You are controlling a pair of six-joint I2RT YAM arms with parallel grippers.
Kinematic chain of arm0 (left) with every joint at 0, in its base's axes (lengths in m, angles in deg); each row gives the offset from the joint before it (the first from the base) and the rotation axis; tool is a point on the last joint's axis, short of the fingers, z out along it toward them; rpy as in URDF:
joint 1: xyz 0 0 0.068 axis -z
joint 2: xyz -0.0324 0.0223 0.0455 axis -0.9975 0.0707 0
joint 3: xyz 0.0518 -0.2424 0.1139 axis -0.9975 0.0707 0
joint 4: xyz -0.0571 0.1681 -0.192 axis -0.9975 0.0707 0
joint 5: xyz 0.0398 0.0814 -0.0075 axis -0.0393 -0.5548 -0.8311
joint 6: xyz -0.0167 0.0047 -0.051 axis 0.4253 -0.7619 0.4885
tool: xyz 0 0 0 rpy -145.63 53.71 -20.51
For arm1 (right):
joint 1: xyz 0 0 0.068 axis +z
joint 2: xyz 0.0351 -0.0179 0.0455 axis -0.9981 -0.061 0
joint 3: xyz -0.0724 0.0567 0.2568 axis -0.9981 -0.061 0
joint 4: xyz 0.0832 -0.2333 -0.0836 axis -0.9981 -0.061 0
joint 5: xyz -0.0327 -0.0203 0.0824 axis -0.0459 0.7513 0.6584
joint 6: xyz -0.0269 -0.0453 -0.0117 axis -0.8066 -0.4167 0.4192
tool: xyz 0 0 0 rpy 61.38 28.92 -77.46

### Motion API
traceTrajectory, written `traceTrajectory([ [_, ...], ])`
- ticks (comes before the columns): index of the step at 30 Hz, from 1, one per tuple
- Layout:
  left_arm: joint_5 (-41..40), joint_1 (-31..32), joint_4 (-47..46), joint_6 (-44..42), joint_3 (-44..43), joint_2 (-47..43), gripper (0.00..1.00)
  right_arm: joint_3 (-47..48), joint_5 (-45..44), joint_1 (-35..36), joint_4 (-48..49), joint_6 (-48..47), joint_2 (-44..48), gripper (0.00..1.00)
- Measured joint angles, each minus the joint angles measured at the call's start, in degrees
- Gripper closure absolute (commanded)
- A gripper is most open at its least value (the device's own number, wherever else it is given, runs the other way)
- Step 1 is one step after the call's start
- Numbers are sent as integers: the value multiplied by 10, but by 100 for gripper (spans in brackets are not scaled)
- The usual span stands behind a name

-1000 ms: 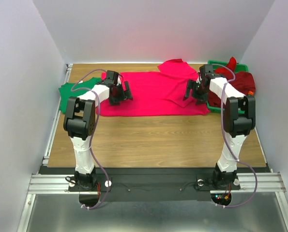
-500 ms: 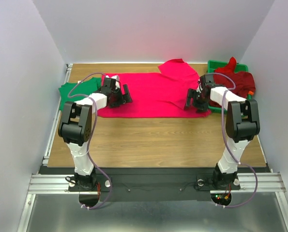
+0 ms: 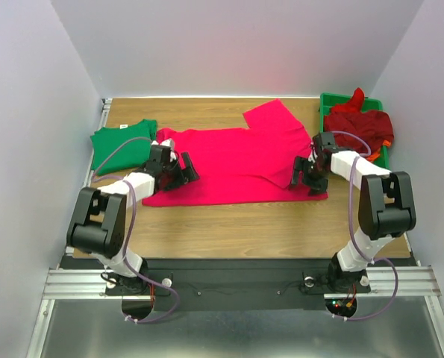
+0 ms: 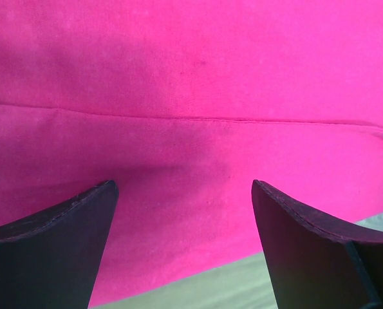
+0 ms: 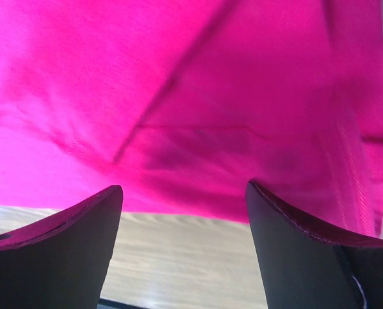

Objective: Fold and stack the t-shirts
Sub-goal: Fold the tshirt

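Note:
A bright pink-red t-shirt (image 3: 233, 160) lies spread flat across the middle of the table. My left gripper (image 3: 186, 170) sits low over its left near part and is open, with pink cloth (image 4: 191, 84) between and beyond the dark fingers (image 4: 56, 251). My right gripper (image 3: 302, 175) is open over the shirt's right near corner, where the hem (image 5: 178, 84) meets bare wood (image 5: 178, 257). Neither gripper holds anything. A folded green t-shirt (image 3: 121, 143) lies at the far left. A dark red t-shirt (image 3: 360, 125) is heaped at the far right.
A green plastic tray (image 3: 330, 99) at the back right holds the dark red heap. Grey walls close in the table on the left, back and right. Bare wood (image 3: 236, 231) runs between the shirt's near hem and the arm bases.
Both arms have drawn back toward the near edge. The pink-red shirt has shifted nearer with them, and its back sleeve now lies flatter. Both grippers stayed open.

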Motion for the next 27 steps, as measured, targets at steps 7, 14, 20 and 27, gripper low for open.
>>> traceTrajectory([
  [7,-23,10,23,59,125,-141,2,-96,16,0,-35,16,93,17],
  [14,-50,10,118,83,158,-235,1,-133,41,0,-82,36,174,17],
  [20,-56,10,172,81,84,-214,1,-29,36,0,-104,29,191,16],
  [27,-52,17,138,59,-5,-125,2,21,32,0,-79,12,144,16],
])
